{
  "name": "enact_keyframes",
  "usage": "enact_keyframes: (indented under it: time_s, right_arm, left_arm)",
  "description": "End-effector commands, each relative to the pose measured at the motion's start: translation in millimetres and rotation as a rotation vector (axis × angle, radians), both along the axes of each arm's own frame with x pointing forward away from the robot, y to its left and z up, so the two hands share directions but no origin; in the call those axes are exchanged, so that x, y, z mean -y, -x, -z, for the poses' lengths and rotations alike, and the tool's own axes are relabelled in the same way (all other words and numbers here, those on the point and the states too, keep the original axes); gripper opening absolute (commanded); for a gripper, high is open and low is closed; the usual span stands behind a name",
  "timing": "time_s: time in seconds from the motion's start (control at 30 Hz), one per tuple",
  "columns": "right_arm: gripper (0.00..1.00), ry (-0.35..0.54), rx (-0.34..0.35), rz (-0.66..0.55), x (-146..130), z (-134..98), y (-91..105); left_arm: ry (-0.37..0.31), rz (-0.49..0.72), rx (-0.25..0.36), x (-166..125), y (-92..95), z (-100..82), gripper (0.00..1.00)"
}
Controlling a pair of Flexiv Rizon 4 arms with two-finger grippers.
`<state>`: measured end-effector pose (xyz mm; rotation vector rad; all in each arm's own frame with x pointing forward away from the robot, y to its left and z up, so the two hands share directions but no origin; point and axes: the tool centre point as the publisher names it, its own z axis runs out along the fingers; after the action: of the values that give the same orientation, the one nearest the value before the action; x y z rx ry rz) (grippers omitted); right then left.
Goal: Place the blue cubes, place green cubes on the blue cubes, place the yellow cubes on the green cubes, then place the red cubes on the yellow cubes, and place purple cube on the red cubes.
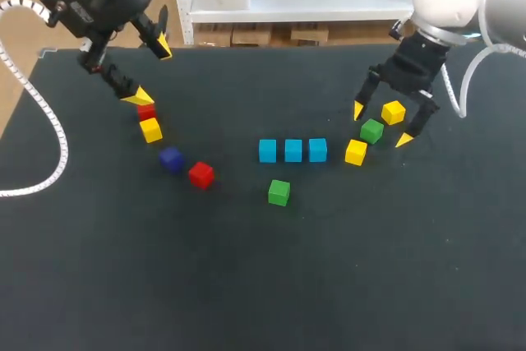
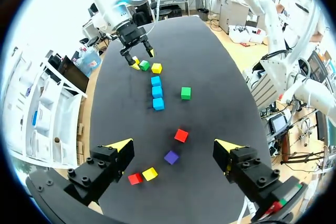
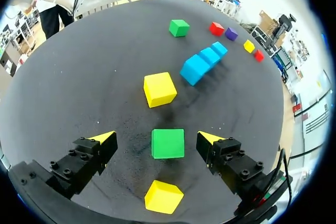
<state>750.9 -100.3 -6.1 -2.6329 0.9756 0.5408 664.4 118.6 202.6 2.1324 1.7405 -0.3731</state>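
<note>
Right claw is spread wide over the far right part of the worktop. A green cube lies flat between its two yellow-tipped fingers with a gap on each side, so nothing is pinched. One yellow cube sits just behind that green cube, under the claw. A second yellow cube sits just ahead of it. Beyond that one, three blue cubes stand in a close row near the middle of the worktop, running parallel to the far edge. A second green cube lies alone, slightly nearer the front edge than the row.

Left claw is spread too and holds nothing, near the far left corner. A red cube and a third yellow cube touch each other just beside the finger farther from the far edge. A purple cube and a second red cube lie close together between that pair and the blue row.
</note>
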Motion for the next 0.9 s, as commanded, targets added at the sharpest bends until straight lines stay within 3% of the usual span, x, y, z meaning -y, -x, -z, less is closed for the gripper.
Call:
enact_keyframes:
  time_s: [0.03, 0.33, 0.43, 0.47, 0.5, 0.83, 0.9]
  right_arm:
    - [1.0, -0.001, -0.015, -0.012, 0.0, -1.1, -7.6]
    - [0.97, 0.011, -0.022, -0.029, 2.3, -3.2, -10.9]
    - [0.72, 0.011, -0.025, -0.034, 0.8, -3.6, -10.8]
    - [0.56, 0.011, -0.025, -0.036, 0.3, -3.5, -10.7]
    - [0.49, 0.012, -0.026, -0.038, -0.1, -3.4, -10.7]
    - [0.49, 0.023, -0.033, -0.056, -4.4, -1.2, -11.6]
    - [0.42, 0.025, -0.035, -0.056, -5.1, -1.3, -11.5]
  left_arm:
    - [0.002, 0.003, 0.002, -1.1, 0.0, 0.3, 1.0]
    - [0.002, 0.003, 0.002, -1.1, 0.0, 0.3, 1.0]
    - [0.002, 0.003, 0.002, -1.1, 0.0, 0.3, 1.0]
    - [0.002, 0.003, 0.002, -1.1, 0.0, 0.3, 1.0]
    - [0.002, 0.003, 0.002, -1.1, 0.0, 0.3, 1.0]
    - [0.002, 0.003, 0.002, -1.1, 0.0, 0.3, 1.0]
    - [0.002, 0.003, 0.002, -1.1, 0.0, 0.3, 1.0]
